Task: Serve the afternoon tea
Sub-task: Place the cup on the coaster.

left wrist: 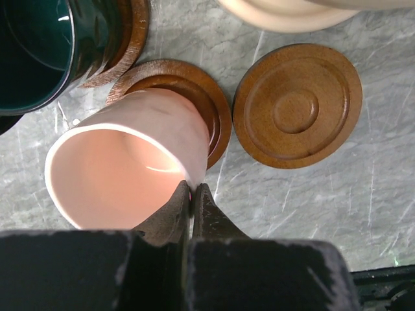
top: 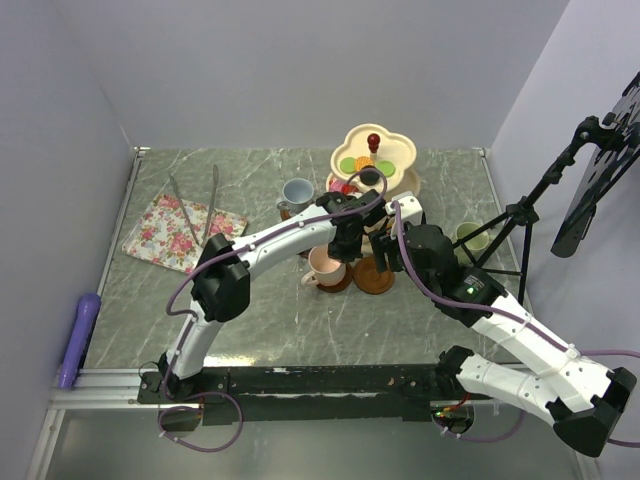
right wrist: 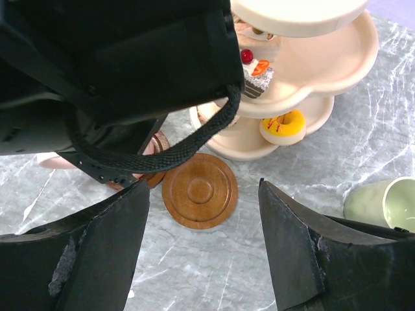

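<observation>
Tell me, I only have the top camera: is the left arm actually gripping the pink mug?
Observer: Yes, the left gripper has its jaws shut on the pink mug, pinching the wall at the rim.
Operator: What's hidden under that arm?
Observer: A dark green mug stands on a brown saucer beside the pink one.
Operator: And the right gripper?
Observer: Its jaws are open, with a bare saucer showing between them.

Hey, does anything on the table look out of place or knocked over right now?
Nothing looks spilled or broken. One brown saucer sits bare beside the three-tier stand, while the light green mug rests straight on the marble table with no saucer under it.
</observation>
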Robot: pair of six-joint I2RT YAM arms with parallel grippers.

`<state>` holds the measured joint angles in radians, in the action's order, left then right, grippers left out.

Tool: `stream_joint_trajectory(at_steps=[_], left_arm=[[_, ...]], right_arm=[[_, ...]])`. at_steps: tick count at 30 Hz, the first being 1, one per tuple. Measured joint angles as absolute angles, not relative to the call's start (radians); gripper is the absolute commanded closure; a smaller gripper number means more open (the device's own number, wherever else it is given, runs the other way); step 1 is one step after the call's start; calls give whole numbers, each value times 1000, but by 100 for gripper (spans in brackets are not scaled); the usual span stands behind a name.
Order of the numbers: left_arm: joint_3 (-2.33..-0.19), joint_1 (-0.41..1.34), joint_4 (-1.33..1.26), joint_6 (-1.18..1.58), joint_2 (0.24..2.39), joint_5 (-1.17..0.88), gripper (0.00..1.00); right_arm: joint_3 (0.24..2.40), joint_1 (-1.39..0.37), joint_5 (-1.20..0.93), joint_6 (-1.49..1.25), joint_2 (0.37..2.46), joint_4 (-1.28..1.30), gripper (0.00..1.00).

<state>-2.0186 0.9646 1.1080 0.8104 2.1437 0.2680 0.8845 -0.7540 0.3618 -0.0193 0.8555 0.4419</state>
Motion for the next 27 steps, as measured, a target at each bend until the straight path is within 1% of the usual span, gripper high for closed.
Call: stream_joint_trajectory(at_steps=[10, 17, 27], left_arm=[[-2024, 965, 1102, 810, 2157, 271, 99], [-2025, 965, 1100, 807, 2159, 271, 91], [-2028, 963, 1080, 806, 2172, 266, 88]], right_arm=[[884, -752, 355, -21, 862, 442, 25], [884, -752, 354, -22, 865, 442, 25], [884, -746, 353, -22, 866, 442, 25]])
